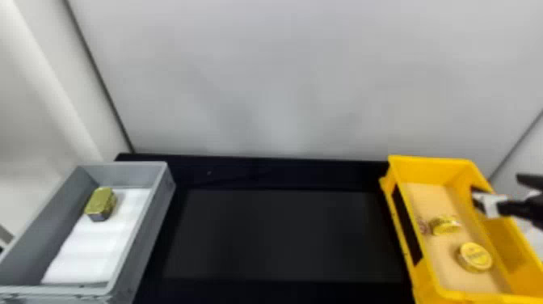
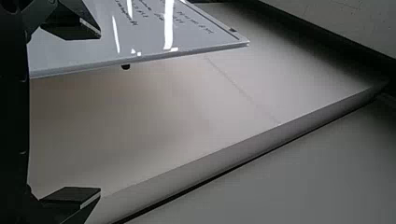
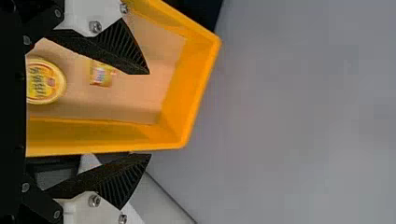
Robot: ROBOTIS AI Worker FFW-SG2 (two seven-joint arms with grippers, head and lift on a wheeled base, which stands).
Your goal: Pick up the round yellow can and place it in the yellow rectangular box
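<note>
Round yellow can (image 1: 476, 256) flat on floor of yellow box (image 1: 434, 162): placement apparently complete. Right hand (image 3: 149, 114) near box wall, wide, empty; left hand (image 2: 100, 113) also wide, empty. Remaining, by inference: right hand's retreat only.

A black table (image 1: 283, 234) carries two containers. The grey plastic crate (image 1: 150, 226) sits at its left end, the yellow rectangular box (image 1: 428, 167) at its right.
</note>
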